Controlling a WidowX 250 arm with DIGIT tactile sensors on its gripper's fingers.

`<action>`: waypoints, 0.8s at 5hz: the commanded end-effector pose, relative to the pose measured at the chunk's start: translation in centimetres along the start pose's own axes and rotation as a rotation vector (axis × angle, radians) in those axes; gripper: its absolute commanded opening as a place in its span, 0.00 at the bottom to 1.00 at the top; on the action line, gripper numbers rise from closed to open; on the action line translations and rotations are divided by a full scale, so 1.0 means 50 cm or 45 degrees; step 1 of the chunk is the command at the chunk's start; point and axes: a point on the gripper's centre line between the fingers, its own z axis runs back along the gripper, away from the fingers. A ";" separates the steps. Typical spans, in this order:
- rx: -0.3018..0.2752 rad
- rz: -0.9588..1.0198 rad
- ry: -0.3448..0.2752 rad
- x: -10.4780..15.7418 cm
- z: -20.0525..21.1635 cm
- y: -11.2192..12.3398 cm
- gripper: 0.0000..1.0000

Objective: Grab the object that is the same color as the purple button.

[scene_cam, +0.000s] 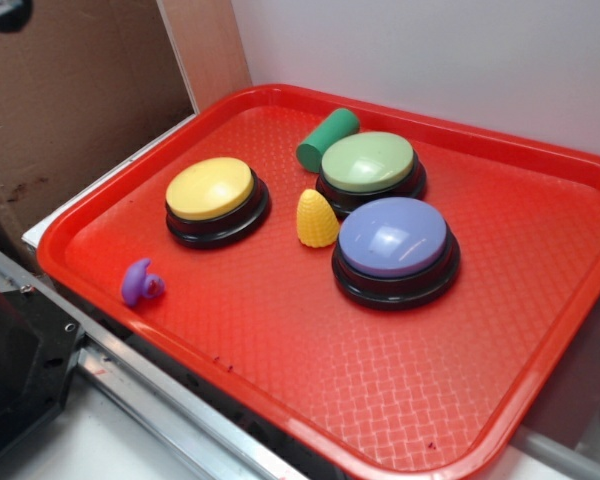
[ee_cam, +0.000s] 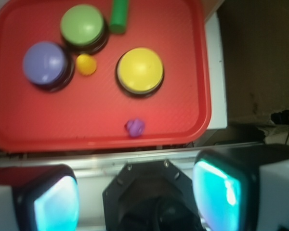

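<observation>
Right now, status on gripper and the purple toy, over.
Gripper open, high above the tray, holding nothing. Purple toy alone near tray edge, untouched. Nothing in the way; yellow button nearest, clear of it.

I see red plastic tray holding small purple rubbery hooked toy near its left edge, well apart from glossy lavender-domed round button. Yellow ridged cone sits between yellow-domed button and green-domed button; green cylinder behind.

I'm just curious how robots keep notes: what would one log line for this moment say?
stage: start | gripper: open, high above tray edge | target: small purple rubbery toy, untouched | reference: large purple dome button
</observation>
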 end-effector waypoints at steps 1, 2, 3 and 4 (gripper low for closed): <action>-0.024 0.357 -0.195 0.067 -0.080 -0.023 1.00; 0.003 0.643 -0.256 0.103 -0.128 -0.035 1.00; -0.025 0.798 -0.293 0.138 -0.164 -0.049 1.00; -0.178 0.956 -0.317 0.176 -0.208 -0.064 1.00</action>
